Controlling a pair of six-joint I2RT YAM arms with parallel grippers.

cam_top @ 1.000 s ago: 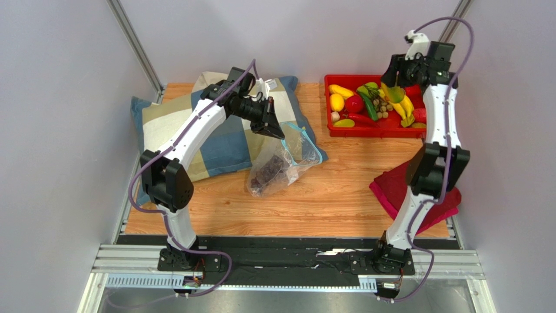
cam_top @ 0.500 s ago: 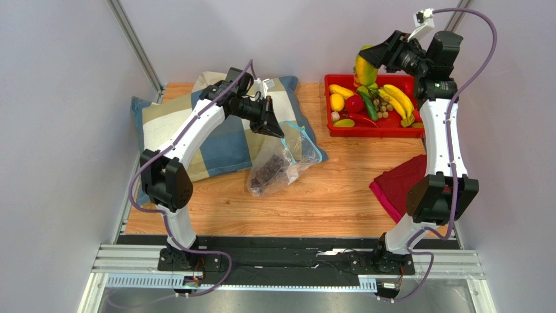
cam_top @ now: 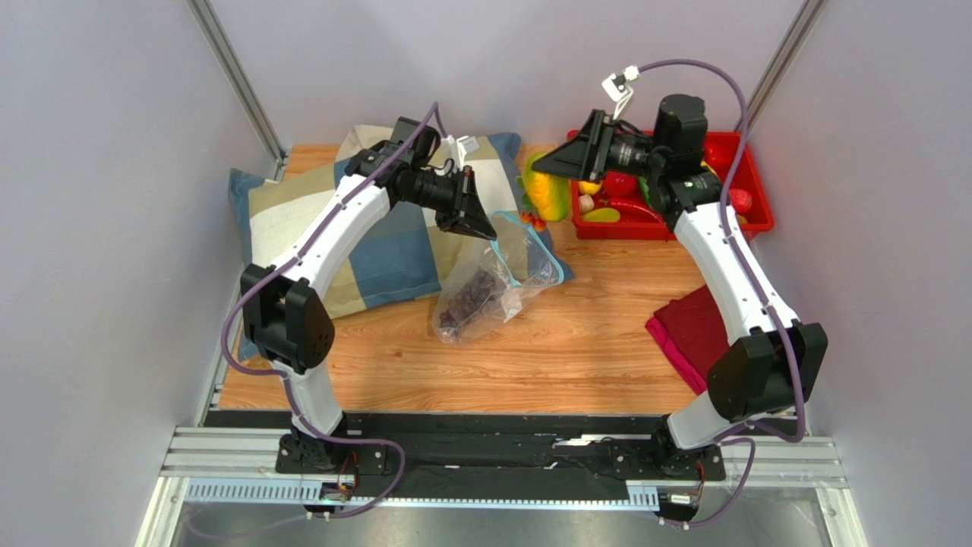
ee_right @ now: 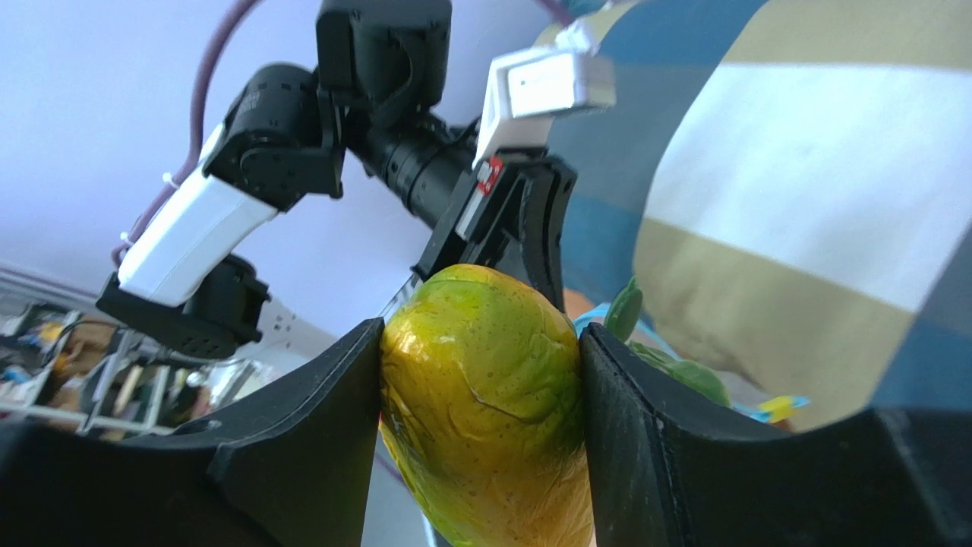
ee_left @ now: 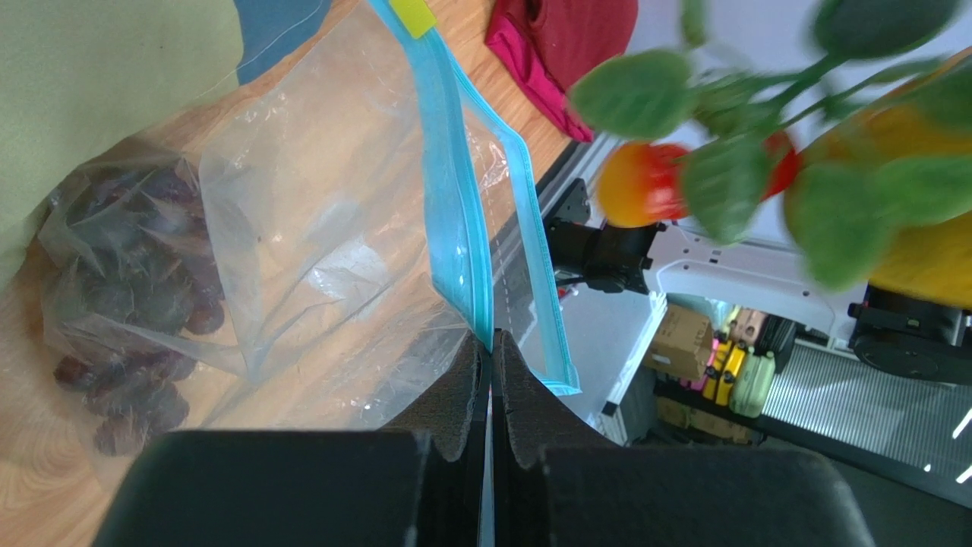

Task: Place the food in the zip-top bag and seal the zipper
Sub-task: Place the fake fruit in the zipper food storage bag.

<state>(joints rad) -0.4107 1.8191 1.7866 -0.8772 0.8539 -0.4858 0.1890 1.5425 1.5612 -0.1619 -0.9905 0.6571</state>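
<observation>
top view, left pincer: from my remote seat i see the left gripper shut tight on the zipper of the zip-top bag.
top view, bag: it lies crumpled, partly on the wooden table and partly against the corner of the checked pillow, with dark grapes in its lower end.
top view, right pincer: the right gripper is clamped round a yellow-green fruit, held in the air between the bag's mouth and the red tray, where more food sits.
top view, cloth: a dark red cloth lies near the right arm, well apart from the bag.
left wrist view, pincer: the two pads meet with no gap i can see, and the blue strip rises from between them.
left wrist view, bag: the mouth stands parted, and the grapes sit deep inside at the left.
left wrist view, food: the fruit and its green leaves hang blurred at the upper right.
right wrist view, pincer: both black fingers press the fruit's sides.
right wrist view, backdrop: the left arm and the pillow fill the space behind.
</observation>
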